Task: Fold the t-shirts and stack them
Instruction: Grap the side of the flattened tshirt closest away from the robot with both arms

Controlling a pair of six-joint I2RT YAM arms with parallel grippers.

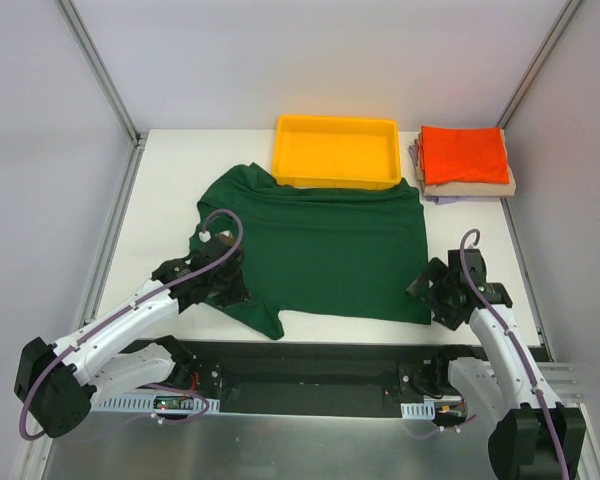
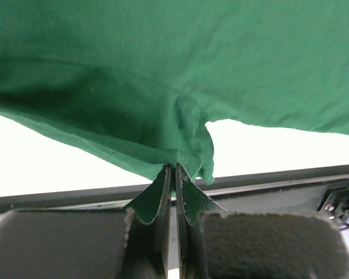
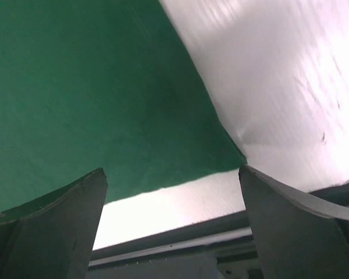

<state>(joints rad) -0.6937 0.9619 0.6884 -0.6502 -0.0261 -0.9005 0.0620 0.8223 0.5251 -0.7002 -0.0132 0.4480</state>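
Across the middle of the white table [image 1: 170, 170] lay the dark green t-shirt [image 1: 320, 245], spread out just in front of the yellow tray [image 1: 335, 150]; folded shirts [image 1: 465, 158] sat stacked at far right, orange-red on top. Only the left wrist view showed the left gripper [image 2: 175, 174] pinched tight on a near hem fold. The right wrist view showed the right gripper [image 3: 171, 173] with jaws wide, the shirt's near corner between them, ungripped

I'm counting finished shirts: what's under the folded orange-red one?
A folded tan shirt lies directly under the orange-red shirt, with a lavender shirt peeking out at the edges below. Their middles are covered, so further layers cannot be ruled out.
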